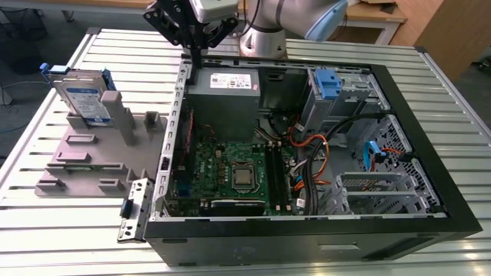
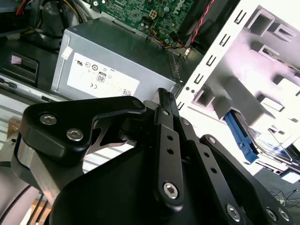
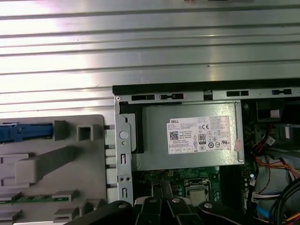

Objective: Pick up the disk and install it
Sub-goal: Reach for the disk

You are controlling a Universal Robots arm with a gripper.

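While the disk [image 1: 83, 95] stands on edge in the grey holder [image 1: 92, 155] at the exterior view's left, the gripper [image 1: 196, 60] hangs closed and empty over the computer case [image 1: 307, 241]. The second wrist view shows its fingers [image 2: 163, 101] pressed together; in the first wrist view the power supply [image 3: 187, 140] lies near it.

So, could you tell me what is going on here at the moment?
A robot arm is meant to pick up the disk and install it, but has not picked it up yet. The disk stands upright in the grey holder at the exterior view's left, beside the open PC case. The gripper hangs over the case's edge near the power supply, fingers together, holding nothing.
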